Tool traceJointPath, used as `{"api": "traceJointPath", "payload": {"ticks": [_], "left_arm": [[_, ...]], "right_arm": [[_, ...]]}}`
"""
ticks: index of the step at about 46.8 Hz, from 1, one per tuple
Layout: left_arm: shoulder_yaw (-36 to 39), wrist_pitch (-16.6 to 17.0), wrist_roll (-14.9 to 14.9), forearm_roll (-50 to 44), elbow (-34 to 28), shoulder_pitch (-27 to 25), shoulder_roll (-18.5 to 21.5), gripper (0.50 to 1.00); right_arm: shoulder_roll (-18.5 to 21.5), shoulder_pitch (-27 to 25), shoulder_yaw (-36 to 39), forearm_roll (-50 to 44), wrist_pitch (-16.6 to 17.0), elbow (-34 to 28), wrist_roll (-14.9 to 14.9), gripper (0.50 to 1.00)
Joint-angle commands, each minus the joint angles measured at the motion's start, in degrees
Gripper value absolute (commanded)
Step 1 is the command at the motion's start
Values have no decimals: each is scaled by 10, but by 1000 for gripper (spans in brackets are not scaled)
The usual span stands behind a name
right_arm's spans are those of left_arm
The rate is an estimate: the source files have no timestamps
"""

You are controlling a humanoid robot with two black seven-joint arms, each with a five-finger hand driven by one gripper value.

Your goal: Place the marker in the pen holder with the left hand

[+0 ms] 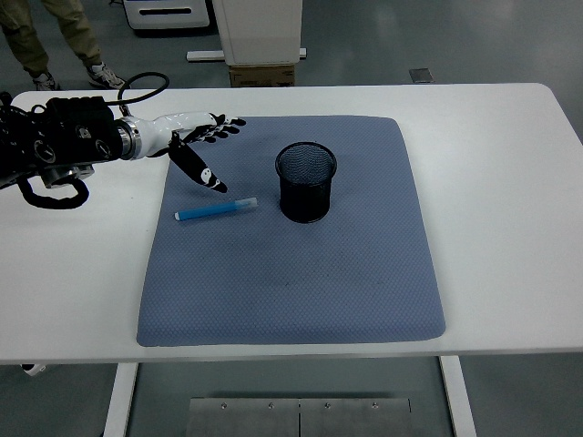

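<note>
Overhead, the left hand [202, 146] is held open above a blue marker [216, 210] lying beside a black pen holder [306, 182].

No text, label, brand, number or sign can be read anywhere in the head view.
</note>
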Motion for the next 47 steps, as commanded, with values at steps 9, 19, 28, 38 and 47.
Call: {"api": "traceJointPath", "payload": {"ticks": [9, 19, 28, 38, 47], "left_arm": [[56, -4, 48, 14, -55, -70, -3, 1000], [105, -5, 99, 17, -64, -81, -33, 1000], [110, -1, 102, 17, -65, -76, -65, 1000], [109, 0, 121, 16, -65, -73, -94, 1000], [110, 0, 122, 16, -64, -76, -95, 1000]], "right_arm": [[0, 0, 0, 0, 0, 0, 0, 1000], [0, 0, 0, 0, 0, 0, 0, 1000], [0, 0, 0, 0, 0, 0, 0, 1000], [0, 0, 0, 0, 0, 0, 0, 1000], [0, 0, 0, 0, 0, 0, 0, 1000]]}}
